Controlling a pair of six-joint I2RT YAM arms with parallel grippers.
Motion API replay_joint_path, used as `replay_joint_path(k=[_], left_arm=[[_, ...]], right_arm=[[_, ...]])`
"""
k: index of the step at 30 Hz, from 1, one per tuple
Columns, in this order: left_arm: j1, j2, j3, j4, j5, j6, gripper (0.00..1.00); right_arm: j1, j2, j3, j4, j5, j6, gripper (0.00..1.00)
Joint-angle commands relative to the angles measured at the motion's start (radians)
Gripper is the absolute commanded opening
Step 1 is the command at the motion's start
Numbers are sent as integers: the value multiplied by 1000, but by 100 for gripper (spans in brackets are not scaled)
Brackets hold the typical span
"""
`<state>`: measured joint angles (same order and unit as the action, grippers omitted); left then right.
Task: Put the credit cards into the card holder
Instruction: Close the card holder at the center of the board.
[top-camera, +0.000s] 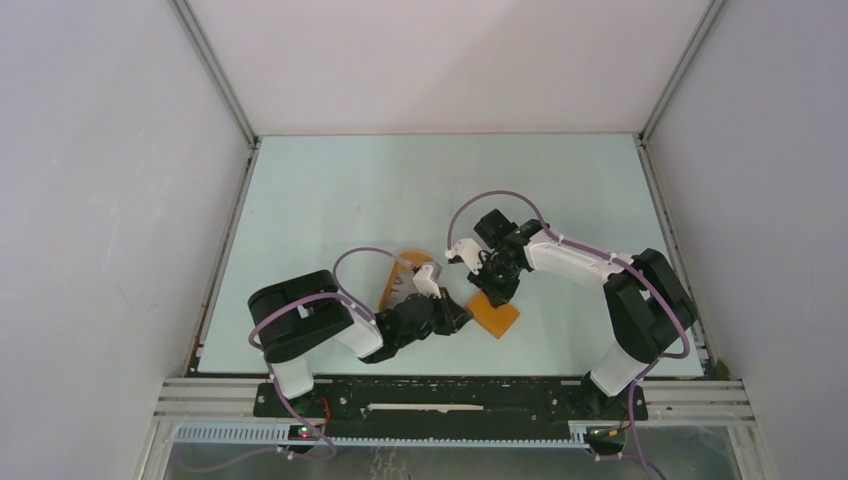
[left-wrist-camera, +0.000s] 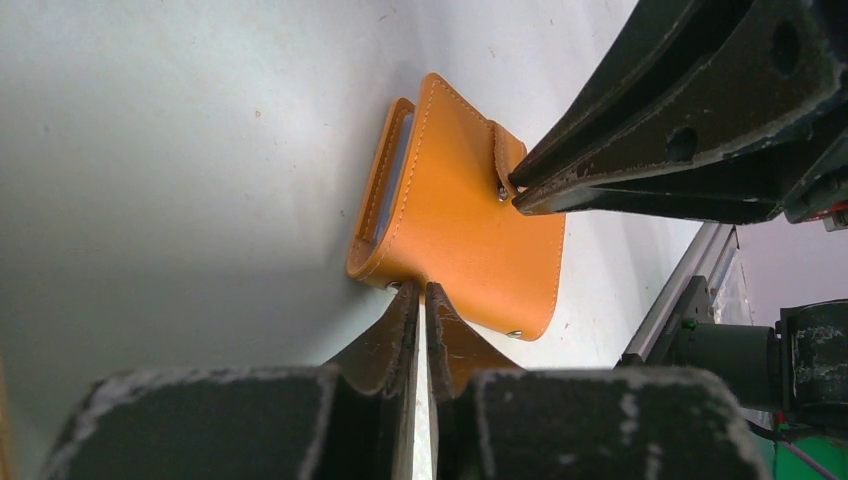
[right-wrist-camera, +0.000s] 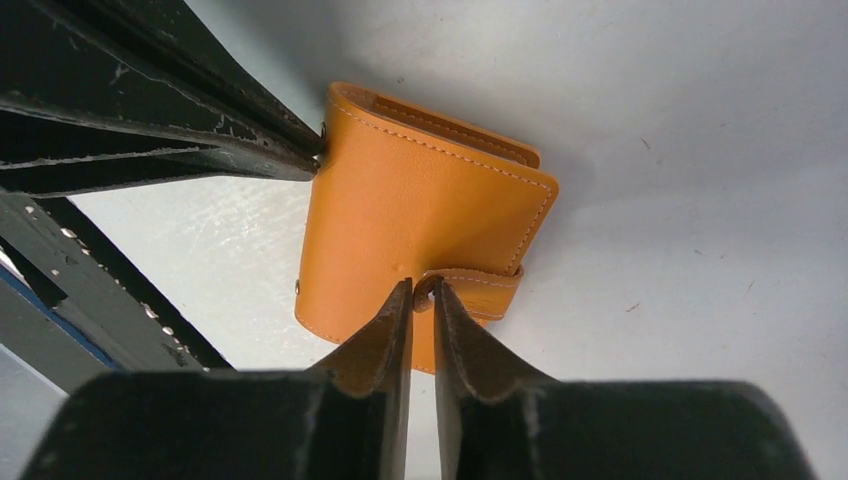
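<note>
Evidently the left gripper pressed its shut tips against the card holder's folded edge, anchoring it, while the right gripper nipped the closure tab, probably to unfasten it.

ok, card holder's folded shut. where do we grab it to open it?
The closure tab, at its free end, coming from the tab-side edge, fingers either side of the strap. It's the only part standing proud of the flat card holder. The right tool is pinched there now; the left tool braces against the folded edge.
</note>
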<state>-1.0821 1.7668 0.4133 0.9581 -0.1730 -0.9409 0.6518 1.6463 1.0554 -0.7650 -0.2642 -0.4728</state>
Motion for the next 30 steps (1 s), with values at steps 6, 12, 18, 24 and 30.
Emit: replay_joint_path(k=[6, 12, 18, 24, 30], left_arm=[[-4, -5, 30, 13, -21, 31, 10], [-4, 6, 36, 13, -18, 31, 10], [-5, 14, 42, 13, -14, 31, 9], [-4, 13, 41, 13, -14, 31, 9], [-4, 14, 40, 16, -16, 31, 9]], right_arm=[[3, -8, -1, 9, -9, 9, 0], [-10, -19, 0, 15, -22, 19, 0], [-12, 2, 1, 12, -38, 22, 0], [-1, 46, 2, 15, -28, 35, 0], [2, 93, 0, 6, -23, 41, 0]])
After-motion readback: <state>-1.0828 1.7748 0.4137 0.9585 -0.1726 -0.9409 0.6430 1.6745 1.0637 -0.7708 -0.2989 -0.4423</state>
